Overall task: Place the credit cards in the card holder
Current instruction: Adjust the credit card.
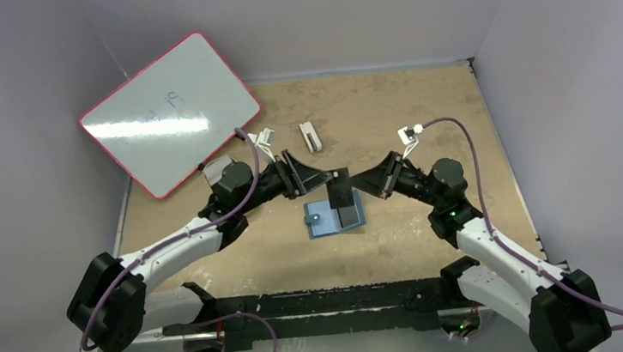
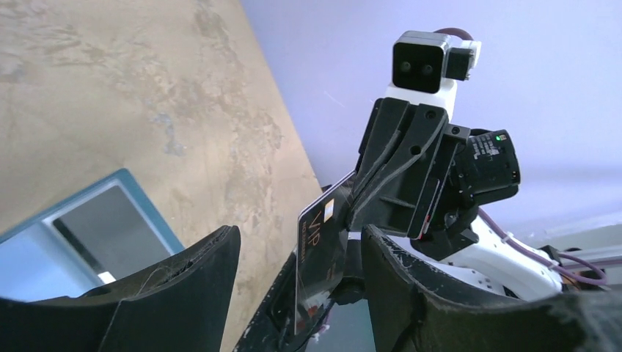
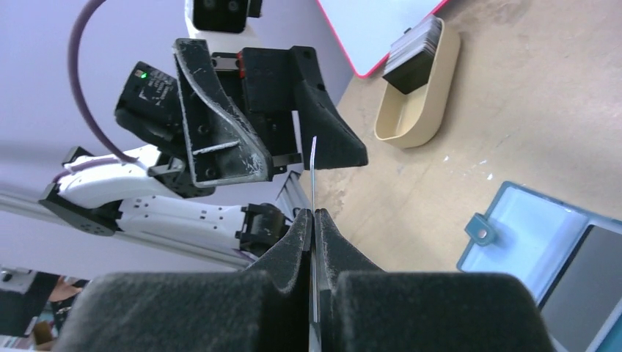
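Observation:
The teal card holder (image 1: 323,220) lies open on the table, with a dark card (image 1: 351,215) in its right half. It also shows in the left wrist view (image 2: 44,246) and the right wrist view (image 3: 513,227). My right gripper (image 1: 357,187) (image 3: 313,217) is shut on a dark "VIP" credit card (image 1: 340,189) (image 2: 319,249), which it holds upright above the holder. The card is edge-on in the right wrist view (image 3: 313,172). My left gripper (image 1: 319,178) (image 2: 301,246) is open, facing the right one. The card's free end stands between its fingers (image 2: 191,286), and I see no contact.
A tan tray (image 3: 418,110) holding several more cards (image 3: 414,55) stands at the back left beside a red-framed whiteboard (image 1: 168,112). A small white oblong block (image 1: 311,136) lies behind the grippers. Walls close in the table on the left, back and right.

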You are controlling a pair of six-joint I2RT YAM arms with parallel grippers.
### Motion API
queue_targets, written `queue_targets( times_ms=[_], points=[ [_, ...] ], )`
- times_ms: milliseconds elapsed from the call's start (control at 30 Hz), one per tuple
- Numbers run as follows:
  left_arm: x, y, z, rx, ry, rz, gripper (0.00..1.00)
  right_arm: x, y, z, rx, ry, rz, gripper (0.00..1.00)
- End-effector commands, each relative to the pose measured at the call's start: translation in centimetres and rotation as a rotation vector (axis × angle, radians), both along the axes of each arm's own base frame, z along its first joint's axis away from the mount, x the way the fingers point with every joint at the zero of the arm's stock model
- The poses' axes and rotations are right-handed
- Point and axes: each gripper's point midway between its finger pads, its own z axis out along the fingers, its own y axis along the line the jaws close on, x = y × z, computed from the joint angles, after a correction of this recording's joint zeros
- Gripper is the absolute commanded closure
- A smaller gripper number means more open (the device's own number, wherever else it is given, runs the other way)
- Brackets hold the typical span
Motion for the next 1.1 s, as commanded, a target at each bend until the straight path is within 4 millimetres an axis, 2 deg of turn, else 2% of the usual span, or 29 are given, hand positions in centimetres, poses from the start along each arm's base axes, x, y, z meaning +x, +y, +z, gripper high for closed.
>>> queue_targets(
  times_ms=[0,67,133,267,400,500,900,1067],
  points=[
    [-0.6,-1.0,2.9,-0.107,-0.083,-0.054,0.39,-1.2,0.4,2.6,0.078,-0.04,0.063,1.0],
    [-0.4,-1.0,2.5,-0.083,-0.088,-0.048,0.41,-1.3,0.4,2.8,0.086,-0.043,0.065,1.0],
    [-0.2,-1.0,2.0,-0.057,-0.092,-0.042,0.47,-1.4,0.4,2.9,0.089,-0.042,0.07,1.0],
    [0.3,-0.6,0.2,0.045,-0.101,-0.023,0.66,-1.9,0.6,3.0,0.095,-0.03,0.096,1.0],
    [0.2,-0.3,-0.1,0.09,-0.132,-0.022,0.88,-2.4,0.8,3.0,0.099,-0.016,0.127,1.0],
    [0.2,0.0,-0.3,0.133,-0.15,-0.024,0.98,-2.6,0.8,3.0,0.097,-0.009,0.139,1.0],
    [0.1,0.3,-0.8,0.224,-0.174,-0.05,1.0,-3.4,0.8,3.2,0.091,-0.029,0.179,1.0],
    [-0.5,0.4,-0.1,0.203,-0.18,-0.071,1.0,-3.9,0.9,3.4,0.076,-0.059,0.21,0.98]
  ],
)
